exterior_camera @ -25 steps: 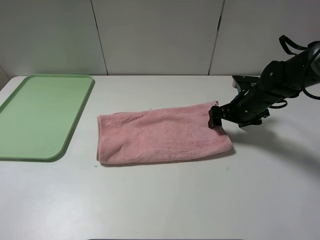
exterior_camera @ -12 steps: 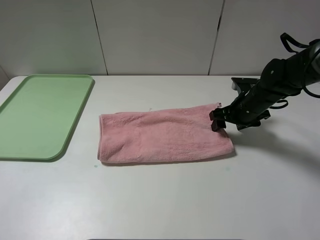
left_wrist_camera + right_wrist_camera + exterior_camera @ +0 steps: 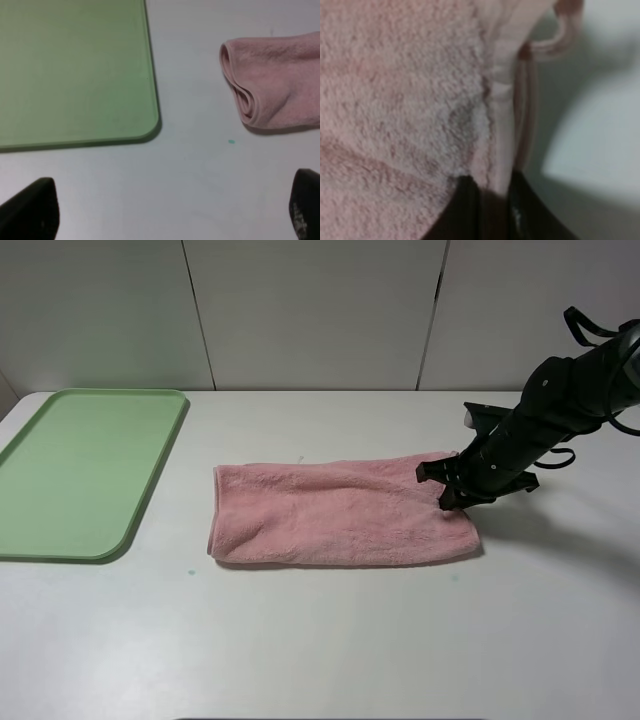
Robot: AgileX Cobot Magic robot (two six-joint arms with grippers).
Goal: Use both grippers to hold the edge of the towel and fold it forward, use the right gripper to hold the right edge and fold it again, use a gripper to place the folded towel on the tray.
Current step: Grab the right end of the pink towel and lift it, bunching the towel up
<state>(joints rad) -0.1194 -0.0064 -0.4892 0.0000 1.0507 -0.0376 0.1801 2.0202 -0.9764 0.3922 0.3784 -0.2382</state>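
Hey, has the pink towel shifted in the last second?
Yes. The pink towel slid right, away from the green tray, with the right claw pinching its right edge.

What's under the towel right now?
The pink towel lies flat on the white table, with the right gripper pinching its right hem between its jaws. At its left end only folded layers show. Anything beneath the cloth is covered.

Pink terry towel blurred at close range; right gripper cropped to fingertips; flat green plastic tray cut by frame edges.
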